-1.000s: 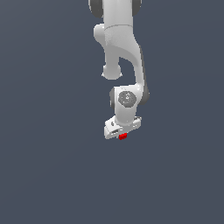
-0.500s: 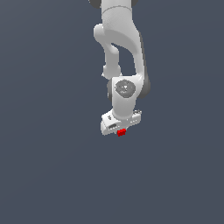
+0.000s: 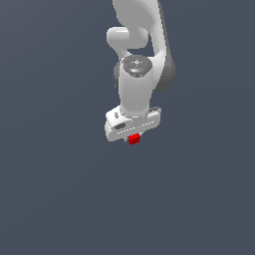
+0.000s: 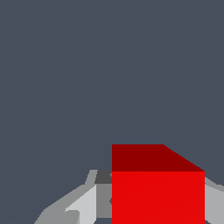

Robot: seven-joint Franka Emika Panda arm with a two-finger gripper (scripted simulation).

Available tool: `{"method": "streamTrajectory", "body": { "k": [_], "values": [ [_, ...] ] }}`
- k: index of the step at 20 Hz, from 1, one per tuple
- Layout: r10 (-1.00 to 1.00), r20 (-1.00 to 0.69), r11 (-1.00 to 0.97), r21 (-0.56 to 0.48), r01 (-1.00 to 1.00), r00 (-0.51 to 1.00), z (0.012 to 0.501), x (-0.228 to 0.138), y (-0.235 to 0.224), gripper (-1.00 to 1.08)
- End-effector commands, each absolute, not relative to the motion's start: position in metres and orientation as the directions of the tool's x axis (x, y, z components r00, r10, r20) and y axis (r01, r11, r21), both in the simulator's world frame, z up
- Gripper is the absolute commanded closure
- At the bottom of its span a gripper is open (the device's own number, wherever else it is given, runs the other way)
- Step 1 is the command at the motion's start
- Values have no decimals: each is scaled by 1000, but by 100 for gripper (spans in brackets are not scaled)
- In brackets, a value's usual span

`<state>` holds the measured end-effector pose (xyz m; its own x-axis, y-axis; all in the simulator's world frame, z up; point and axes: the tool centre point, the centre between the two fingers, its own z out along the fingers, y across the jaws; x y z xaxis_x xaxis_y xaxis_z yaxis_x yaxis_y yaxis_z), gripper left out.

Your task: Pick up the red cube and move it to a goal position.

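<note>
Arm's swung toward the exterior view's left and tilted since a second ago, gripper [image 3: 133, 135] clamped on the red cube [image 3: 133, 139], cube poking out below the fingers [image 4: 87, 202].

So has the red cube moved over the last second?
Yes. The red cube, held in the end effector, has shifted slightly up and toward the exterior view's left, judged against the frame edges; the plain grey background offers no fixed landmark.
</note>
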<state>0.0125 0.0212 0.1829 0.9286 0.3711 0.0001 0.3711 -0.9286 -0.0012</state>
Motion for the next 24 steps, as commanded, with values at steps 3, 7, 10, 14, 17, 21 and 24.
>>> {"method": "streamTrajectory", "body": {
  "k": [3, 7, 10, 14, 17, 21, 24],
  "values": [
    [372, 0, -928, -2, 372, 928, 236, 16, 10, 108],
    [372, 0, -928, -2, 372, 928, 281, 20, 0, 108],
    [372, 0, -928, -2, 372, 928, 313, 23, -7, 108],
    [372, 0, -928, -2, 372, 928, 354, 27, -17, 108],
    [372, 0, -928, -1, 372, 928, 383, 30, -23, 108],
    [372, 0, -928, -1, 372, 928, 414, 34, -30, 108],
    [372, 0, -928, -1, 372, 928, 433, 36, -34, 108]
  ]
}}
